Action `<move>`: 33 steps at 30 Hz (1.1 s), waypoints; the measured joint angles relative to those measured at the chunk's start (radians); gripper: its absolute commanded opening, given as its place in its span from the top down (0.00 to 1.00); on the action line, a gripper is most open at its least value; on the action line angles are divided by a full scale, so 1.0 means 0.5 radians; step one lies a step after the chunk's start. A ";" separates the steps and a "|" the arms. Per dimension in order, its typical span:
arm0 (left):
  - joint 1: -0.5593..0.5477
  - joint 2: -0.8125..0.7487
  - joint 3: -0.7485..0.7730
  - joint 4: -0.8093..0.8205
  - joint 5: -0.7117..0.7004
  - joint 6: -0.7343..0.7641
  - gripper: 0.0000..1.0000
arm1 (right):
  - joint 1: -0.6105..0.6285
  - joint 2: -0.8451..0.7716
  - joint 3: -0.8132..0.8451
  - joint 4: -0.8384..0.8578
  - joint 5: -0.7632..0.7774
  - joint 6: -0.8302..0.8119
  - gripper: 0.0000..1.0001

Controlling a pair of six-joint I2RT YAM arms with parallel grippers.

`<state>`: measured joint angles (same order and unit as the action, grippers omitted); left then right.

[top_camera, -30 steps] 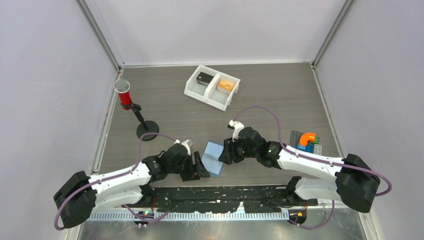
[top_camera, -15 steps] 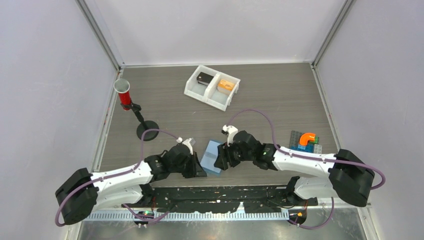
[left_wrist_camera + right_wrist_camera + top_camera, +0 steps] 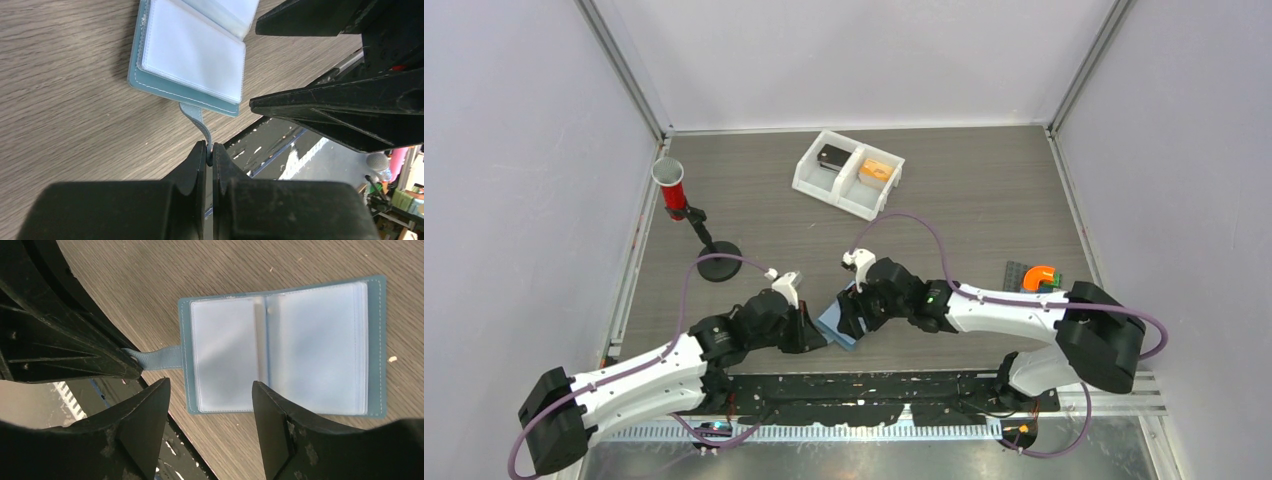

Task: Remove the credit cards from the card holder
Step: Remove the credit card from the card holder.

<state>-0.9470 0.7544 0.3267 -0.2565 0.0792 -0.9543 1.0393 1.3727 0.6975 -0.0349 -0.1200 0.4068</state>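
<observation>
Card holder: light blue, laid open and flat on the table, close to its near edge and between the two grippers.

Left gripper: jaws pressed together, pinching the end of the strap. The strap is seen curving out from one edge of the holder into the jaws. The holder's body is not touched by this gripper.

Right gripper: fingers spread wide and held over the strap-side half of the holder, one to each side of it. Contact with the holder cannot be told.

Sleeves: pale, stacked, stitched inside both halves, with the fold line down the middle. What is held in them cannot be made out.

Edges: the strap-side edge is set near the table's lip, with the black rail just beyond. That side is taken up by the left gripper's dark fingers. The opposite edge is bordered by bare wood grain.

Open room: bare table is seen beyond the holder toward the back wall.
- Tray: white, two compartments, placed well apart at the rear, with a dark item in one and an orange item in the other.
- Stand: red-topped, placed to the rear left.
- Blocks: coloured, placed to the right, beside the right arm.
</observation>
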 measured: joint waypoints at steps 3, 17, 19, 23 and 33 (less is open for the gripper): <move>-0.001 0.001 0.000 -0.039 0.000 0.037 1.00 | 0.018 0.051 0.013 0.034 0.000 -0.035 0.32; 0.000 0.001 0.035 -0.116 0.001 0.050 1.00 | 0.190 0.366 0.117 0.069 0.234 -0.193 0.38; 0.000 0.001 0.038 -0.116 0.001 0.050 1.00 | 0.210 0.380 0.126 0.069 0.292 -0.198 0.46; 0.000 -0.007 0.038 -0.127 -0.002 0.049 1.00 | 0.247 0.381 0.135 0.064 0.379 -0.193 0.60; 0.000 -0.099 0.038 -0.190 -0.044 0.048 1.00 | 0.274 0.300 0.127 0.040 0.506 -0.134 0.67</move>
<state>-0.9470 0.7048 0.3458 -0.3515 0.0570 -0.9302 1.1763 1.5227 0.7609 -0.0151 0.1329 0.3397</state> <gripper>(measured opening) 0.035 0.352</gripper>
